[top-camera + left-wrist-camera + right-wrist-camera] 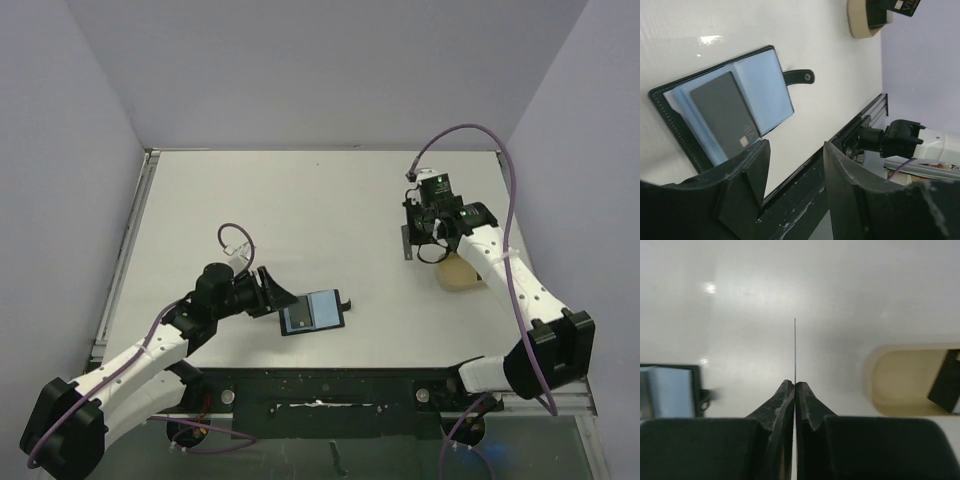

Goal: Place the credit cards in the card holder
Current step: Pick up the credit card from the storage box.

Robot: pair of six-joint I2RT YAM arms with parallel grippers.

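The card holder (313,312) lies open on the table, grey-blue inside up, with a dark grey credit card (722,112) lying on its left page and its snap tab (801,76) pointing right. My left gripper (272,292) hovers at the holder's left edge, open and empty (792,150). My right gripper (425,235) is above the table at the right, shut on a second credit card (406,240). In the right wrist view that card (795,350) shows edge-on as a thin line rising from the closed gripper (795,385). The holder (670,390) sits low at the left there.
A tan shallow tray (460,272) rests under the right arm, right of the held card. Its rim (875,375) shows in the right wrist view, with a dark card (945,382) leaning inside. The table's front rail (330,378) runs just in front of the holder.
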